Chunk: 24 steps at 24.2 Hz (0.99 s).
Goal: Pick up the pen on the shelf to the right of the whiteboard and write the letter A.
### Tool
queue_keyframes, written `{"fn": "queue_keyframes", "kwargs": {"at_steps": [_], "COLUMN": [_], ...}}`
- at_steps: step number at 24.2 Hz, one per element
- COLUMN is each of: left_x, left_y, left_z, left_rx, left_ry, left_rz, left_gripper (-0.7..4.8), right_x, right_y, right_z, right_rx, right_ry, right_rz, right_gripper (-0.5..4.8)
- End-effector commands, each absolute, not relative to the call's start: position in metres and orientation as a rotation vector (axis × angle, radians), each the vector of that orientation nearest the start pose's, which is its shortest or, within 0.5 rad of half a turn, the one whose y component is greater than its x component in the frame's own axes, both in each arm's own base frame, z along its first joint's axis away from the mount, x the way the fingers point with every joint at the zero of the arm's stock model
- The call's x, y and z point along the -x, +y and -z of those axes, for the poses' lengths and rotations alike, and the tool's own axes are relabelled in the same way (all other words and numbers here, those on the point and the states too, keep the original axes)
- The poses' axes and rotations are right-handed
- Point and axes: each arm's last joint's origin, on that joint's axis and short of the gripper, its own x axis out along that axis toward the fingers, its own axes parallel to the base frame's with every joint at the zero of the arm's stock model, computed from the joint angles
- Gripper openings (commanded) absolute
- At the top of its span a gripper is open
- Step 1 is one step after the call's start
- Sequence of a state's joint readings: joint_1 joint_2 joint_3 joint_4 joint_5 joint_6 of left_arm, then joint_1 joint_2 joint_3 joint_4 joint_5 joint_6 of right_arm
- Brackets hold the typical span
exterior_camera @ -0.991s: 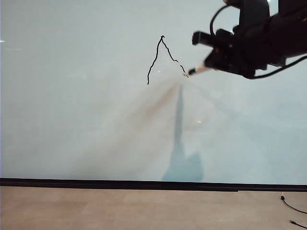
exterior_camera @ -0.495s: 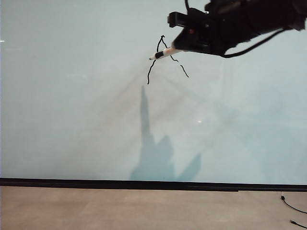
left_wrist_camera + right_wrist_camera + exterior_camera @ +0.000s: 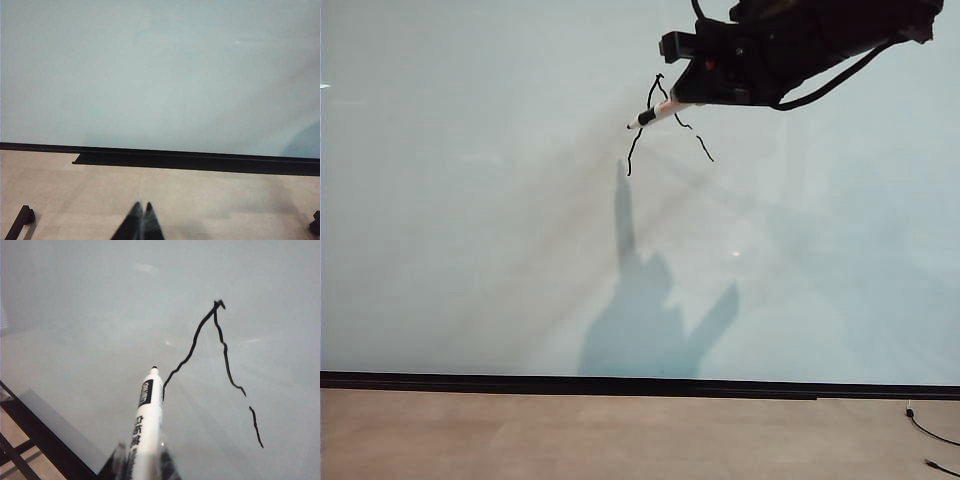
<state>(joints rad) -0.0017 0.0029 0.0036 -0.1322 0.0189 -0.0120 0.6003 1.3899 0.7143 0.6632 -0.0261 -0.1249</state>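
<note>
Risk: right gripper [image 3: 695, 95], upper right, clenched on pen [image 3: 655, 113], may misplace the A's [image 3: 665, 122] crossbar; left gripper [image 3: 140, 222] idles clenched, low.

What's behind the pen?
Behind the pen, held by the right gripper, is the whiteboard with the letter A, lacking its crossbar. The pen hides part of its left leg.
</note>
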Motion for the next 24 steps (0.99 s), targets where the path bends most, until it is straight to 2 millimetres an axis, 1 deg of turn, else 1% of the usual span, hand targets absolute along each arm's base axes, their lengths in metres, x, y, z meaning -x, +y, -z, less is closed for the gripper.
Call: {"fn": "queue_keyframes", "kwargs": {"at_steps": [1,17,24], "left_x": [-0.097,-0.097,-0.097], "left_y": [-0.001,-0.001,-0.001], "left_z": [-0.153,-0.153,-0.153], "left_rx": [0.009,0.009,0.009], "left_ry": [0.123,0.123,0.123], "left_rz": [0.024,0.024,0.024], "left_gripper": [-0.05,-0.04,-0.04], "right_x": [-0.249,-0.253,-0.26], "right_y": [0.169,0.166,0.17], "right_z": [-0.256,-0.258,-0.257], "right_rx": [0.126,0.119,0.118], "right_ry": [-0.032,-0.054,-0.056], "right_rz": [-0.608,-0.557,-0.56], "right_gripper": [-0.05,-0.05,-0.05]}}
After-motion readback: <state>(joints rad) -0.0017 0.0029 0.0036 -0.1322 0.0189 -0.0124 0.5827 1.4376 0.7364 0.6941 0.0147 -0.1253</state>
